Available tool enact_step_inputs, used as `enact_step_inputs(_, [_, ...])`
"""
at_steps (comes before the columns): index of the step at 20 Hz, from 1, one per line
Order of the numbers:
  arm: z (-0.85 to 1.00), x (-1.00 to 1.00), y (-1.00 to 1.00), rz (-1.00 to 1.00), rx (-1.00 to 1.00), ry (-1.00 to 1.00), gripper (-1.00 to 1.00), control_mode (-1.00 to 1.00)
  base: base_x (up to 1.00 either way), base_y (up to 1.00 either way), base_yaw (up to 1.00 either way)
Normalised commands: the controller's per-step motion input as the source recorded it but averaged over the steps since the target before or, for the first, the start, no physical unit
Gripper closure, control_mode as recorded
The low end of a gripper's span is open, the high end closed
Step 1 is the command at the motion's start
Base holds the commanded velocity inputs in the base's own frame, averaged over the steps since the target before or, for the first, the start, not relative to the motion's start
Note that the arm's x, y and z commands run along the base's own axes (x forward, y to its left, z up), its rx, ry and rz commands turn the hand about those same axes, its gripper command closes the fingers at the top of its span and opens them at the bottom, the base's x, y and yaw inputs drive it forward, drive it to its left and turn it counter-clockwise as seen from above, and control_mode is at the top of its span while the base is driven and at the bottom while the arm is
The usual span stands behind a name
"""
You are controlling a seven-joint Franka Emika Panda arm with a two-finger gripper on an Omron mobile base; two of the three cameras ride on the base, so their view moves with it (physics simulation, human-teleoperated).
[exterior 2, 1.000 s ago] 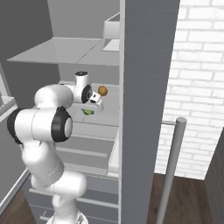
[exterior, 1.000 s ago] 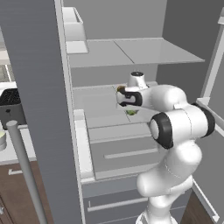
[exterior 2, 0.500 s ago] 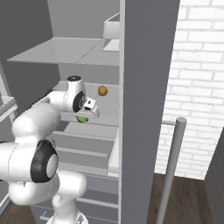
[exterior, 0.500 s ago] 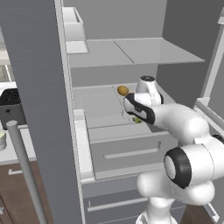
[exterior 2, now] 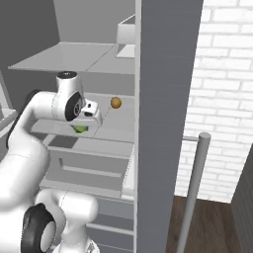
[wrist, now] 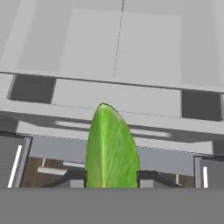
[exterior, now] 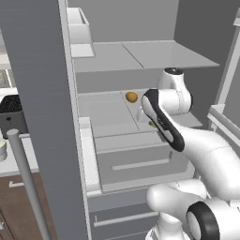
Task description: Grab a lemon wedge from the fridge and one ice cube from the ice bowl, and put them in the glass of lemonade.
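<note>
From the left base view, the arm reaches into the open fridge [exterior: 117,56]; a small brown ball [exterior: 131,97] sits on a shelf. From the right, the claw [exterior 2: 94,118] sits over the green lemon wedge [exterior 2: 79,129]. In the hand view, its fingertips [wrist: 74,178] pinch the wedge [wrist: 111,148] between them.

One lemon wedge [wrist: 112,148] — one small brown ball [exterior: 131,97] — one fridge [exterior: 140,56].

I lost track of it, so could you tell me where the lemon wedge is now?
The lemon wedge sits clamped between the gripper jaws in the hand view, just in front of the fridge shelf.
</note>
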Motion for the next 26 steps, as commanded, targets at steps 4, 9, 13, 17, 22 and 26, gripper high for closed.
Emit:
enact_step_inputs(4, [0.92,-1.00,0.00,0.16,0.00,0.00,1.00,-1.00,0.00,0.00,0.00])
enact_step_inputs(9, [0.51,-1.00,-0.09,0.03,-0.01,0.00,1.00,-1.00,0.00,0.00,0.00])
enact_step_inputs(13, [0.04,-0.88,-0.04,0.00,-0.05,0.00,1.00,-1.00,0.00,0.00,0.00])
enact_step_inputs(17, [-0.14,-0.85,-0.01,0.00,0.00,0.00,1.00,-1.00,0.00,0.00,0.00])
enact_step_inputs(22, [0.00,-0.07,0.00,0.00,0.00,0.00,1.00,-1.00,0.00,0.00,0.00])
enact_step_inputs(26, [0.00,-0.02,0.00,0.00,0.00,0.00,1.00,-1.00,0.00,0.00,0.00])
